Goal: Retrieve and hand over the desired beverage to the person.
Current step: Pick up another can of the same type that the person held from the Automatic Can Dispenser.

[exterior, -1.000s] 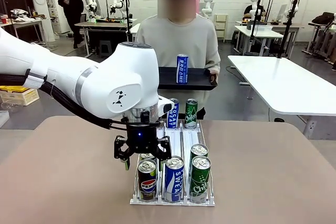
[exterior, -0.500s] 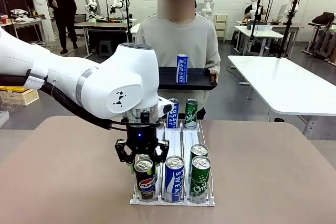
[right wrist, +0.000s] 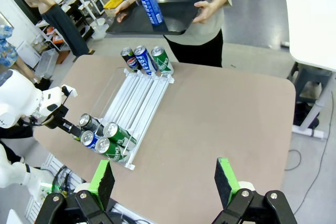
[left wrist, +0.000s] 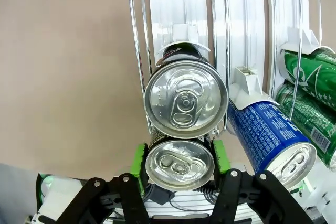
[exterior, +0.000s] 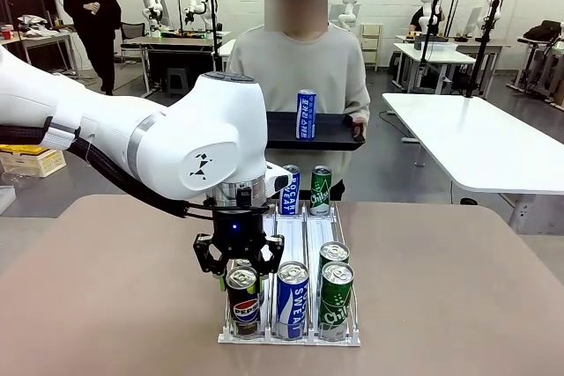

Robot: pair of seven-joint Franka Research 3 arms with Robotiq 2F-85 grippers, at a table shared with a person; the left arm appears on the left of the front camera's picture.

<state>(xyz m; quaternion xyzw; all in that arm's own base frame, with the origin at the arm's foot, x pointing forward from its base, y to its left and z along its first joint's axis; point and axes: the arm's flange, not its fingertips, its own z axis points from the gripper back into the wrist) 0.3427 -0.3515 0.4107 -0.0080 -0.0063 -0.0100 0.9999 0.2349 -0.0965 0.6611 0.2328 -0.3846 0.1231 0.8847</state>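
We see the left gripper [exterior: 239, 263] closed on the front cola can [exterior: 244, 298] in the left lane of the drink rack [exterior: 352, 338]; in the left wrist view green pads [left wrist: 138, 159] clamp its sides just below the rim. Can stands upright, long axis vertical, directly under the gripper, so we judge the lift goes straight up, then forward to the person [exterior: 300, 68] at the far side holding a black tray [exterior: 335, 140] with one blue can [exterior: 305, 115]. Right gripper [right wrist: 165, 179] hangs wide open, empty, well off. Rack sits on a tan table [exterior: 458, 288]; other tables behind
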